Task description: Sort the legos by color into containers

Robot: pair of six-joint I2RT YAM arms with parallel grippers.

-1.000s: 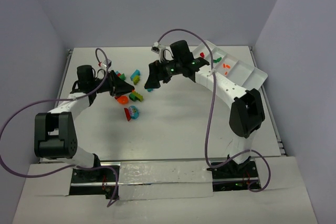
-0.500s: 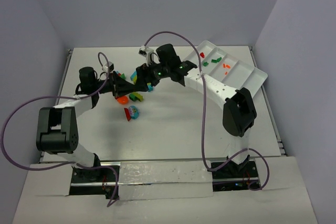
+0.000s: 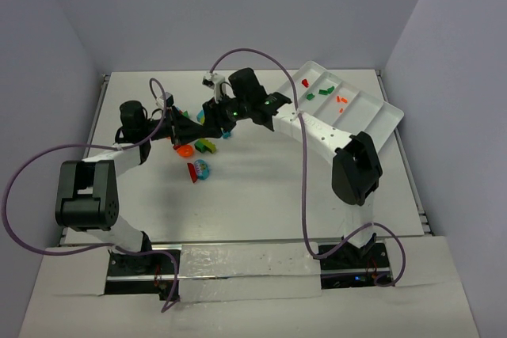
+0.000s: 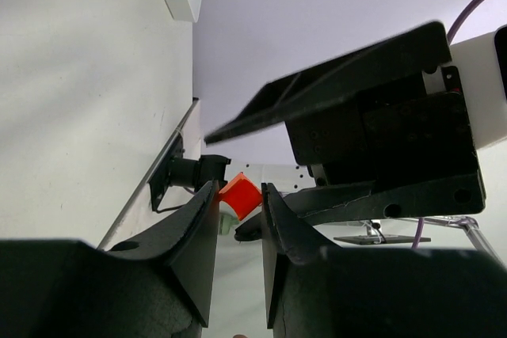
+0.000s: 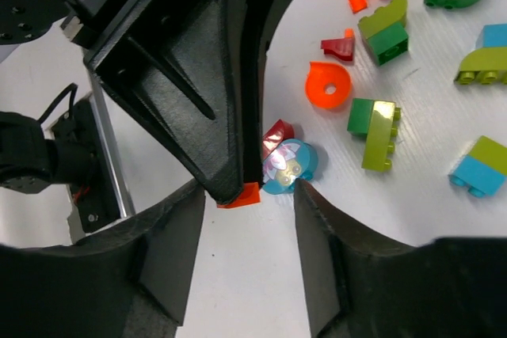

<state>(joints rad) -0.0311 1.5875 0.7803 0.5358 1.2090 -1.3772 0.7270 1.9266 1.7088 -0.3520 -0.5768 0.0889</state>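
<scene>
My left gripper (image 4: pixel 238 205) is shut on a small orange-red lego (image 4: pixel 240 195), held above the table. In the right wrist view that same lego (image 5: pixel 239 194) sits at the tip of the left gripper's black fingers (image 5: pixel 198 77). My right gripper (image 5: pixel 247 215) is open, its jaws standing on either side of the brick with a gap on the right side. From above, the left gripper (image 3: pixel 187 126) and the right gripper (image 3: pixel 207 115) meet over the pile of legos (image 3: pixel 198 152). The white tray of containers (image 3: pixel 370 110) lies at the back right.
Loose legos lie under the grippers: an orange ring (image 5: pixel 327 85), a cyan round piece (image 5: pixel 289 168), green and yellow-green bricks (image 5: pixel 374 126), a cyan brick (image 5: pixel 475 170). The tray holds a red brick (image 3: pixel 305 82), green bricks (image 3: pixel 325 89) and orange bricks (image 3: pixel 341 100).
My right arm has swung left to the left gripper, and its jaws have narrowed around the held orange-red lego. The left gripper has kept its grip and barely moved.
</scene>
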